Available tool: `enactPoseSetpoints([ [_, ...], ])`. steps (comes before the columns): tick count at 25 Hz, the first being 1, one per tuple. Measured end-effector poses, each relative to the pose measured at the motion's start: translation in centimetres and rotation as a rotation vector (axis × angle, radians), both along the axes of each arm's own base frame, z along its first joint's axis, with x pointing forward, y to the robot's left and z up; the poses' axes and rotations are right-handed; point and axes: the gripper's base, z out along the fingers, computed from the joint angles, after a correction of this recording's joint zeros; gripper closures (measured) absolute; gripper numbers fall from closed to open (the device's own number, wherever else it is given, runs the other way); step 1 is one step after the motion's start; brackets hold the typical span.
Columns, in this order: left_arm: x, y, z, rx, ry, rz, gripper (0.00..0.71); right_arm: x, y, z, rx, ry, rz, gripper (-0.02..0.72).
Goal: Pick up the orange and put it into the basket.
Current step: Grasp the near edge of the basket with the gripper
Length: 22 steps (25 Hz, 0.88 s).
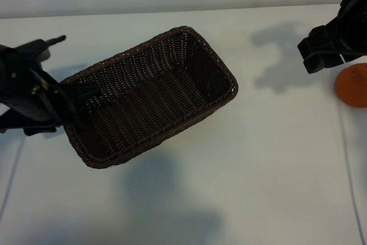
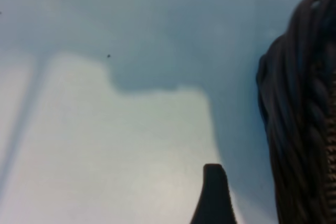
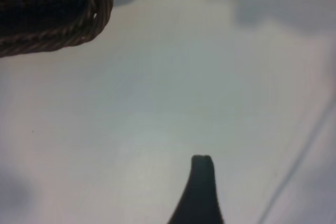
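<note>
Exterior view: orange (image 1: 352,86) edge-cropped.

The basket (image 1: 150,97) sits on the table (image 1: 258,164), left of centre and set at a slant. The orange (image 1: 352,85) lies on the table at the far right edge, well apart from the basket. The left gripper (image 1: 80,93) is at the basket's left end, and the right gripper (image 1: 322,53) hangs just left of the orange.
</note>
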Motion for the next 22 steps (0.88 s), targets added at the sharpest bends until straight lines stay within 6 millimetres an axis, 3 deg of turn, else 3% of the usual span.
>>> enactPoseSetpoints([
  [14,1.2,-0.9,-3.5,-0.053,0.046,0.006,0.176,0.0,0.0,0.0,0.000,-0.001,0.000,0.110],
  [17,1.3,-0.9,-3.8,-0.050,0.055,0.008,0.282,0.0,0.0,0.0,0.000,-0.001,0.000,0.110],
  [21,1.5,-1.0,-3.7,-0.068,0.028,0.024,0.532,0.0,0.0,0.0,0.000,-0.001,0.000,0.112],
  [22,1.6,-1.0,-3.7,-0.075,0.015,0.030,0.545,0.0,0.0,0.0,0.000,-0.001,0.000,0.116],
])
